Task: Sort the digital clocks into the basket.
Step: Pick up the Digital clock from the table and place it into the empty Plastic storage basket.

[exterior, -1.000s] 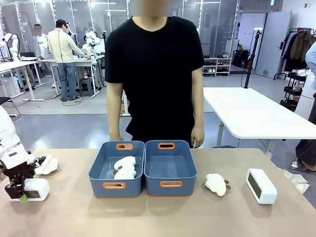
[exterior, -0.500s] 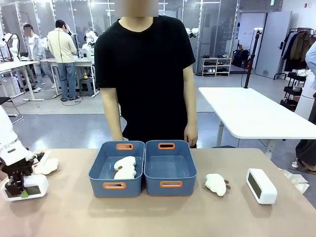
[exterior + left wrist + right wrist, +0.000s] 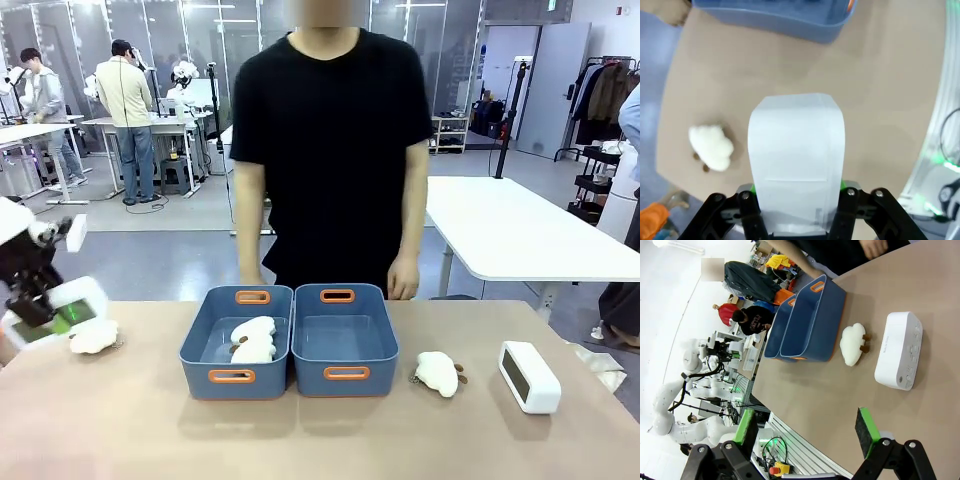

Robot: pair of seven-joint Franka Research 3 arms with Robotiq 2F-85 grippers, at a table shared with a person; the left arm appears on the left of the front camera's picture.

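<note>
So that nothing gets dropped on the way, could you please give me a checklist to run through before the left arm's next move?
1. Grip: left gripper is shut on the digital clock, a pad on each side: ok.
2. Lift: the clock is raised off the table, apart from the loose plush toy: ok.
3. Target: right basket is empty; left basket holds plush toys: ok.
4. Person's hand hangs by the right basket's far corner, not over it: ok.
5. Right gripper is open, well back from the second clock, away from the baskets: ok.
6. Grip firmness: cannot tell.
</note>
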